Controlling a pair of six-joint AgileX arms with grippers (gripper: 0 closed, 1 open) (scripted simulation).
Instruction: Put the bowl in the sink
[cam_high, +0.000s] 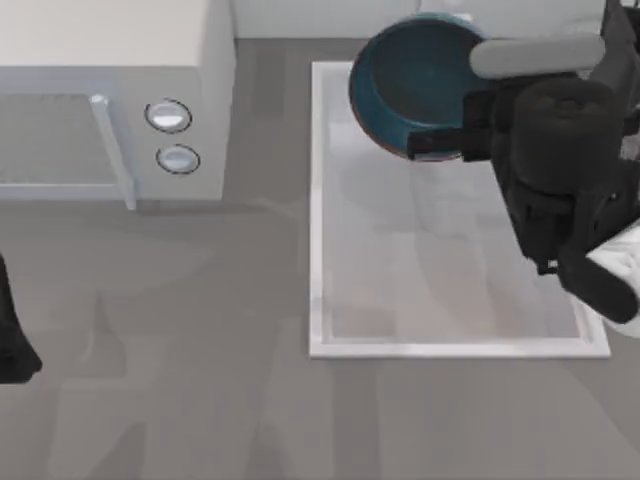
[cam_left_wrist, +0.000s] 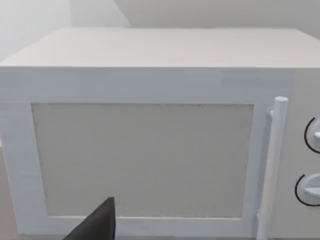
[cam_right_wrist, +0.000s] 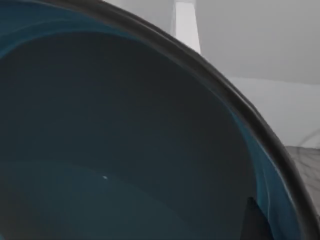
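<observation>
So we're in the carry-and-place part: the bowl (cam_high: 415, 85) is up over the far end of the sink (cam_high: 322, 200), near the top of the top view, and it looks lifted rather than sitting on the basin floor, though I can't be sure of the height from above. The right gripper (cam_high: 440, 145) has it by the near rim, fingers pinched on the edge as far as I can make out, with the arm reaching in from the right side of the table and its dark wrist hanging over the sink's right half. In the right wrist view the bowl's teal inside (cam_right_wrist: 125, 140) is right up against the lens, rim sweeping across. My guess for the next move: lower it straight down until the base rests on the sink floor, keep it level so it doesn't tip, then let go and back out upward without clipping the faucet (cam_high: 535, 55). The left gripper (cam_left_wrist: 97, 225) is parked at the table's left edge, facing the microwave (cam_high: 120, 100); I can't tell how it's set.
</observation>
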